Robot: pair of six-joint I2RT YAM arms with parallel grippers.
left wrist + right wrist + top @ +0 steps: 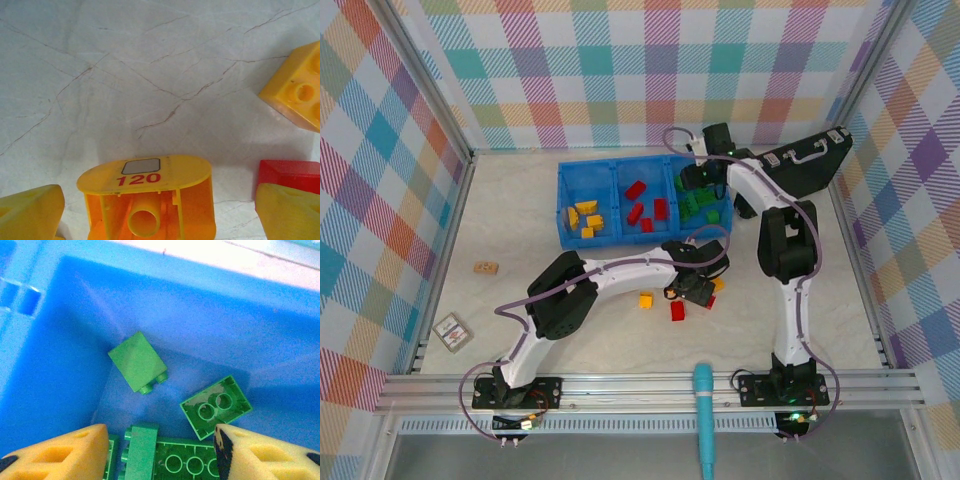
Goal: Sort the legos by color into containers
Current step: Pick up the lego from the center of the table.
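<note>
The blue bin has three compartments: yellow legos on the left, red legos in the middle, green legos on the right. My right gripper hangs open over the green compartment. In the right wrist view nothing sits between its fingers, and several green bricks lie on the blue floor below. My left gripper stands open low over the table. It straddles a yellow-orange piece marked 120, with gaps on both sides. A yellow brick and a red brick lie close by.
Loose bricks lie in front of the bin: yellow, red, orange. A black case stands at the back right. A wooden block and a small card lie at the left. Checked walls close off three sides.
</note>
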